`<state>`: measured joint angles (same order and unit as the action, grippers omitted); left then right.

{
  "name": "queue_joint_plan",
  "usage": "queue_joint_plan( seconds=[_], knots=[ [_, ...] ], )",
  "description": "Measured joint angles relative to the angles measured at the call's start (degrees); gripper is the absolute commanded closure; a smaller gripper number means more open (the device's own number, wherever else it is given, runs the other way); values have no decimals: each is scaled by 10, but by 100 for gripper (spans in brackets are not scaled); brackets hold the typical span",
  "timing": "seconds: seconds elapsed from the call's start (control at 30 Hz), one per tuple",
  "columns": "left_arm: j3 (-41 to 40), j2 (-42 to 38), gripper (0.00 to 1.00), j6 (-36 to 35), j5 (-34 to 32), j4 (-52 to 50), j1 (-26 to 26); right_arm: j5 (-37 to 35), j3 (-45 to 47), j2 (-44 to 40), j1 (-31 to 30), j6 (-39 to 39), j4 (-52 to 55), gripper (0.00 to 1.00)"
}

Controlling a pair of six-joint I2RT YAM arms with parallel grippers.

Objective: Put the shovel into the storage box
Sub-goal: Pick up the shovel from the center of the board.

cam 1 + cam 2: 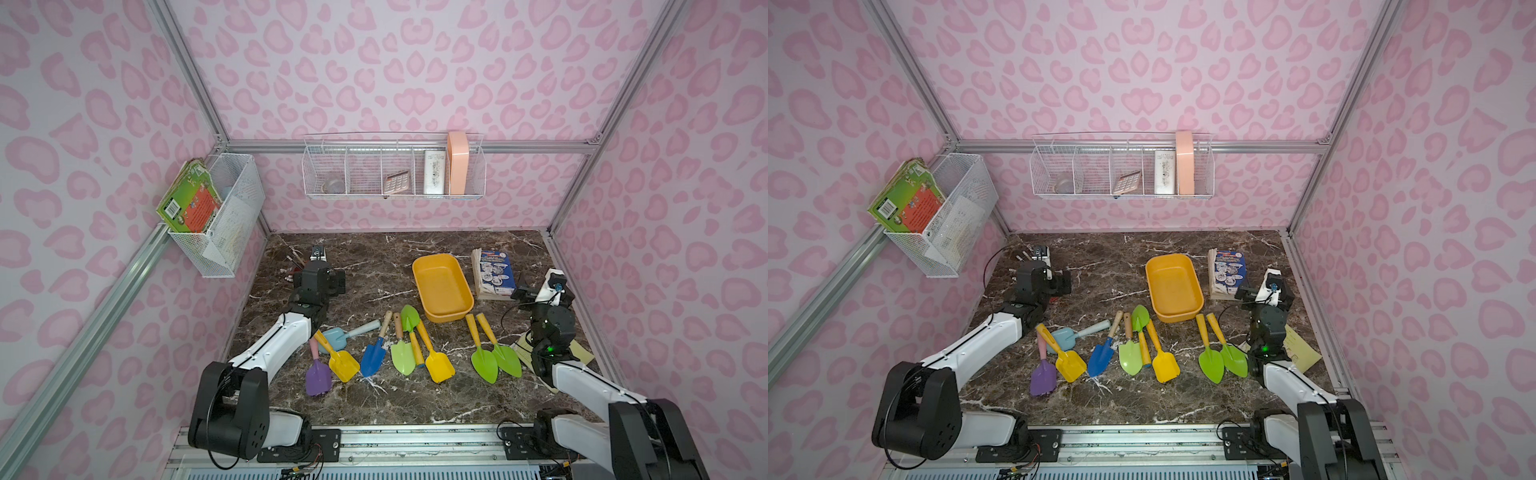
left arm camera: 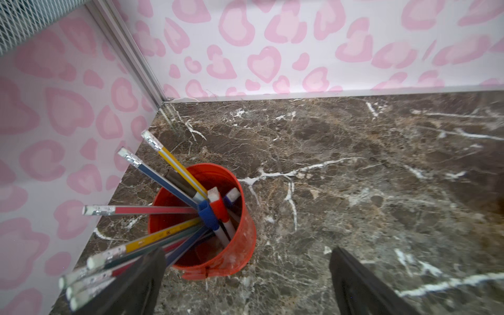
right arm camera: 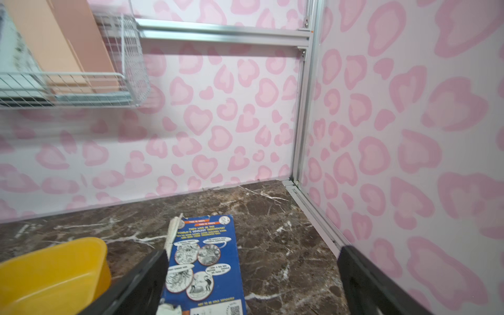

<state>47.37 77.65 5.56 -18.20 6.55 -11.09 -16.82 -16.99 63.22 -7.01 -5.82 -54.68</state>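
Shovels are laid in a loose row across the front half of the desk (image 1: 374, 257), none of them lifted. The row runs from a purple shovel (image 1: 318, 378) past a blue shovel (image 1: 372, 357) to a pair of green shovels (image 1: 484, 365) nearest the right arm (image 1: 590, 384). The storage box (image 1: 442, 291) is set just behind the row and is seen to be empty in both top views. Nothing has been placed in it, so the whole task is judged to remain. The jaws of the left arm (image 1: 282, 336) are spread wide and empty beside a red pencil cup (image 2: 234, 245). Those of the right arm are likewise spread, holding nothing, above a book (image 3: 201, 259).
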Motion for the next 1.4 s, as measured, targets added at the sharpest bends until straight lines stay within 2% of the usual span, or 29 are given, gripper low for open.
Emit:
queue_joint_plan(
  seconds=[0.2,0.33,0.47,0.63,0.7,0.83,0.97,1.17,1.4],
  knots=[
    [8,-75,1,70,82,-70,-2,86,-17,-98,16,-96,83,0],
    [9,-118,1,125,157,-75,-2,141,-2,-163,66,-233,124,0],
    [45,-106,1,192,235,-105,-2,240,-7,-164,117,-332,152,0],
    [75,-54,4,262,356,-117,-9,358,-21,-156,124,-394,154,0],
    [68,-49,6,277,379,-118,-26,391,-27,-152,125,-409,158,3],
    [64,-56,14,279,375,-135,-103,431,-78,-132,115,-392,230,14],
    [67,-58,15,273,329,-167,-179,426,-136,-98,70,-325,350,16],
    [76,-46,14,277,255,-216,-263,361,-155,-62,-10,-257,493,20],
    [104,-2,12,273,202,-240,-330,286,-133,-34,-67,-225,567,24]
  ],
)
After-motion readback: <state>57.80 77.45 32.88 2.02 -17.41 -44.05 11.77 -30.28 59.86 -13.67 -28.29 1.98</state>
